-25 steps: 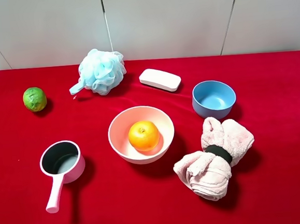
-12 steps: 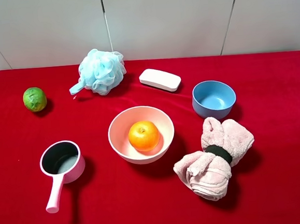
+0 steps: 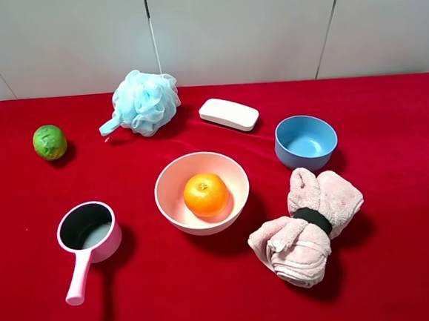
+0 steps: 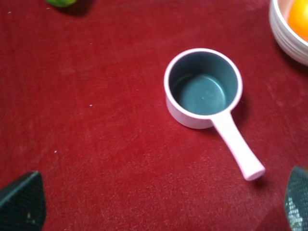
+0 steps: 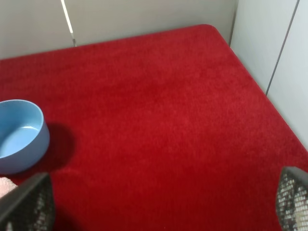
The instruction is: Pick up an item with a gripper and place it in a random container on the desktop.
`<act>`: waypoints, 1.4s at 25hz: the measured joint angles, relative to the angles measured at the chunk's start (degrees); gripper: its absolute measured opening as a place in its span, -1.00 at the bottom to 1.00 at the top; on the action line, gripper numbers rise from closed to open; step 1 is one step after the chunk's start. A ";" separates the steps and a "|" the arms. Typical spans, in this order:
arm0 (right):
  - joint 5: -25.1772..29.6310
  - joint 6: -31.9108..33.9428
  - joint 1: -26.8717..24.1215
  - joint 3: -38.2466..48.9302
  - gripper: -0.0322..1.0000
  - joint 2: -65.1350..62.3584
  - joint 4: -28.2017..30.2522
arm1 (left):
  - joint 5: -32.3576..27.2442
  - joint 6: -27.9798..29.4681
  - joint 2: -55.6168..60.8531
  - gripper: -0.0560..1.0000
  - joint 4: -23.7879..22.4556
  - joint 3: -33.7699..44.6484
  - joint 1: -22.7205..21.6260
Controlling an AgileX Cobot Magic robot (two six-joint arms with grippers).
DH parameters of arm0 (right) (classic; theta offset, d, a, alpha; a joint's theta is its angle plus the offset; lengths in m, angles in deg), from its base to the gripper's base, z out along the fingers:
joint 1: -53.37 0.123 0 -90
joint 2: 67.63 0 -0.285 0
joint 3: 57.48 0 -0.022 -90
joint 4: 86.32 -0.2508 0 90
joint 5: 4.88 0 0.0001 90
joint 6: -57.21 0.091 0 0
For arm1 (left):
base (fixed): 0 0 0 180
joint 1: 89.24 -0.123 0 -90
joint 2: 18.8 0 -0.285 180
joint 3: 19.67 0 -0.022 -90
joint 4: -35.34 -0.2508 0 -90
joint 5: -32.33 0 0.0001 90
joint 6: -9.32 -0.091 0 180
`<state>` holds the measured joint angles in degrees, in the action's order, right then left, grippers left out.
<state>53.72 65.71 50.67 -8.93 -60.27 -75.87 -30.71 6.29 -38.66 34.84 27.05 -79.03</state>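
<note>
With both sets of fingers spread wide and empty, left (image 4: 159,204) short of the saucepan (image 4: 204,89), right (image 5: 163,202) beyond the blue bowl (image 5: 19,134), we judge retreating clear best: the orange (image 3: 206,194) sits in the pink bowl (image 3: 167,198) on the counter (image 3: 401,265).

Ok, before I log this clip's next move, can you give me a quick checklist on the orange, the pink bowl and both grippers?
1. Orange inside the pink bowl: ok.
2. Bowl upright on the red desktop: ok.
3. Left gripper open and holding nothing: ok, its tips show wide apart short of the saucepan.
4. Right gripper open and holding nothing: ok.
5. Both arms out of the overhead view: ok.
6. Lime apart from every container: ok.
</note>
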 joint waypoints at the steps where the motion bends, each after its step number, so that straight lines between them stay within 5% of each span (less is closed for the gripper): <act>1: 0.00 0.00 0.00 0.00 0.41 0.00 0.00 | 0.10 0.00 0.97 0.99 0.51 0.65 -0.91; 8: 0.00 0.00 0.00 0.00 0.41 0.00 0.00 | 1.93 0.00 7.75 0.99 1.16 2.48 -5.27; 35: 0.00 0.00 0.00 0.00 0.41 0.00 0.00 | 2.08 0.00 12.31 0.99 1.10 2.53 -5.34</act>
<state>53.72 65.71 50.67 -8.93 -60.27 -75.87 -28.62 6.29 -26.35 35.94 29.59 -84.36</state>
